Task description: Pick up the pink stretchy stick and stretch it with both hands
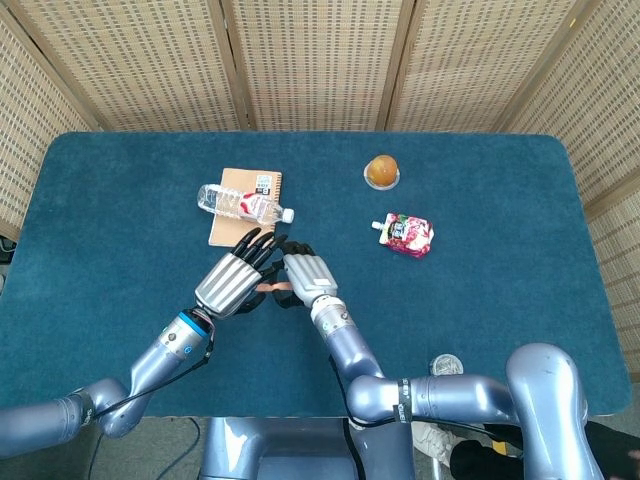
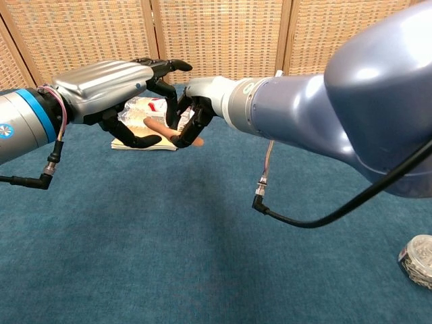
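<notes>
— Woven cane screens (image 1: pixel 310 60) close off the back, and a dark blue cloth table (image 1: pixel 500 200) fills the rest. What sits on it?

— Toward the far left lies a brown notebook (image 1: pixel 228 205), with a clear water bottle (image 1: pixel 243 203) lying across its upper part. Further right stands a small orange fruit on a clear dish (image 1: pixel 381 171), and nearer than that a red and white snack pouch (image 1: pixel 406 235) lies flat. At the near right edge a clear tub of small metal pieces shows partly.

— Where is the pink stretchy stick (image 2: pixel 160 127)?

— Above the table, just nearer than the notebook, between the two hands. In the chest view it runs slantwise from upper left to lower right, off the cloth. In the head view only a short pink stretch of it shows between the dark fingers.

— Is the right hand (image 1: pixel 305 278) holding it?

— Yes. Its dark fingers (image 2: pixel 196 121) are curled round the stick's right end, which pokes out a little beyond them.

— And the left hand (image 1: pixel 232 280)?

— It is right against the right hand, with its silver back turned up. Its fingers (image 2: pixel 167 84) arch over the stick's left part and its thumb lies beneath, so the stick passes between them. Whether they actually press on the stick I cannot tell; a gap seems to show around it in the chest view.

— How do the arms lie?

— Both reach forward from the near edge, the left forearm with its blue band (image 2: pixel 39 113) coming in from the left, the right from the middle.
</notes>
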`<state>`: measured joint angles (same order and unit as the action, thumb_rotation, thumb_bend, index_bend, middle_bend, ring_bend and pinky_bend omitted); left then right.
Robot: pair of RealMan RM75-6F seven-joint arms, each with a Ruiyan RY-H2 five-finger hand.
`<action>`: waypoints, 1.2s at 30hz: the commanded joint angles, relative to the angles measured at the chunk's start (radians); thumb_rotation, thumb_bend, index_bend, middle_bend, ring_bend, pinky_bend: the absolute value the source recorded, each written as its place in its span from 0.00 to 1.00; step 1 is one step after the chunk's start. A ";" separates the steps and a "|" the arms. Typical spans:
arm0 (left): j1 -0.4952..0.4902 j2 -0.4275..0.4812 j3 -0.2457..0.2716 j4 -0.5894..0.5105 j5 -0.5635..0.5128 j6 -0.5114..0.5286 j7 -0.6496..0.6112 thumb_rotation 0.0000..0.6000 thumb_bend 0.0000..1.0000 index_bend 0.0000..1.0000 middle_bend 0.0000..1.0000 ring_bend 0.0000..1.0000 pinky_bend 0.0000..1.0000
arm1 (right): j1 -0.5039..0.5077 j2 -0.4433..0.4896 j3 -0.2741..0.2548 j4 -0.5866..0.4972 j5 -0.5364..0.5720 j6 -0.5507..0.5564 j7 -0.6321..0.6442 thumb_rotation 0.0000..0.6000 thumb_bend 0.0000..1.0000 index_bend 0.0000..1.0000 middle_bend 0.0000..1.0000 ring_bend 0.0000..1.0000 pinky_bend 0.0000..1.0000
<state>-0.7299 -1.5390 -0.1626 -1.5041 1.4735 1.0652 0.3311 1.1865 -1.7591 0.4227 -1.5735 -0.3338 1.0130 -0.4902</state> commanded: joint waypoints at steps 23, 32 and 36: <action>-0.014 -0.031 0.012 0.016 -0.031 0.008 0.030 1.00 0.45 0.57 0.00 0.00 0.00 | -0.014 0.011 -0.008 -0.007 -0.010 -0.014 0.016 1.00 0.61 0.65 0.19 0.00 0.00; -0.021 -0.038 0.009 0.023 -0.044 0.004 0.036 1.00 0.53 0.58 0.00 0.00 0.00 | -0.020 0.019 -0.010 -0.014 -0.015 -0.021 0.025 1.00 0.61 0.65 0.19 0.00 0.00; -0.023 -0.039 0.009 0.025 -0.047 0.003 0.041 1.00 0.53 0.60 0.00 0.00 0.00 | -0.022 0.023 -0.010 -0.018 -0.016 -0.021 0.027 1.00 0.61 0.65 0.19 0.00 0.00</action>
<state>-0.7528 -1.5782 -0.1534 -1.4794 1.4272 1.0687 0.3718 1.1649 -1.7364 0.4122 -1.5909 -0.3501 0.9924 -0.4633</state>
